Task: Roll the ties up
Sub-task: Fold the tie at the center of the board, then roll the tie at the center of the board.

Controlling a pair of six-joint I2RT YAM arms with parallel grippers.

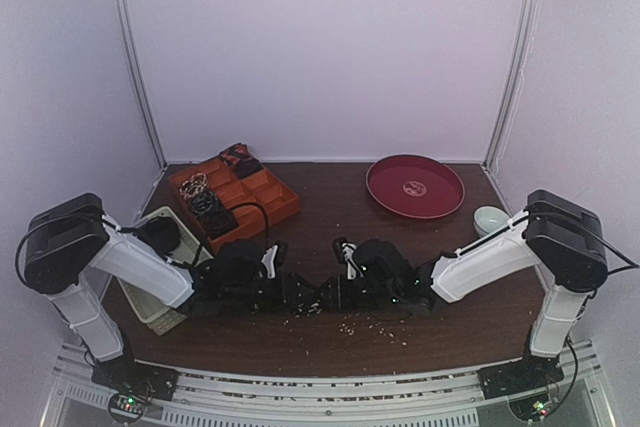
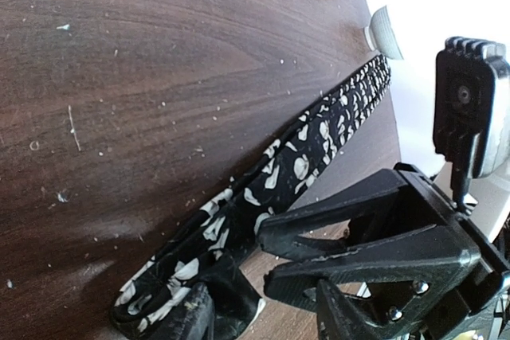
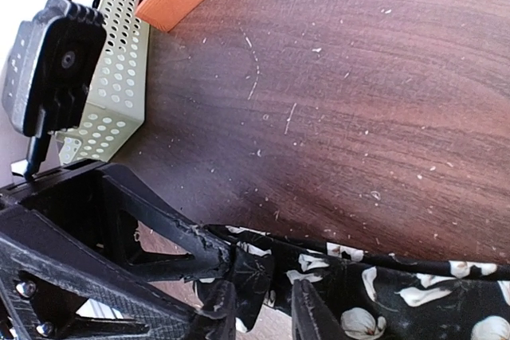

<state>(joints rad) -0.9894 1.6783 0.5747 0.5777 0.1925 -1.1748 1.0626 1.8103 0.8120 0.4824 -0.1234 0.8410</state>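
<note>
A black tie (image 2: 319, 137) with white flowers lies stretched flat on the brown table; its folded end (image 3: 267, 272) sits where my two grippers meet at the table's near middle. My left gripper (image 2: 263, 318) is open, the tie's end resting against one of its fingers (image 2: 194, 319). My right gripper (image 3: 263, 312) is open too, with the loose fold lying between its fingers (image 3: 307, 308). In the top view both grippers, left (image 1: 300, 297) and right (image 1: 337, 297), are low and tip to tip. Rolled ties (image 1: 205, 197) fill part of the orange tray; a reddish one (image 1: 238, 156) lies at its far end.
The orange compartmented tray (image 1: 280, 197) stands at the back left, a white perforated basket (image 1: 160, 292) by the left arm. A red plate (image 1: 415, 187) and a small white bowl (image 1: 490, 219) sit at the back right. Crumbs dot the wood.
</note>
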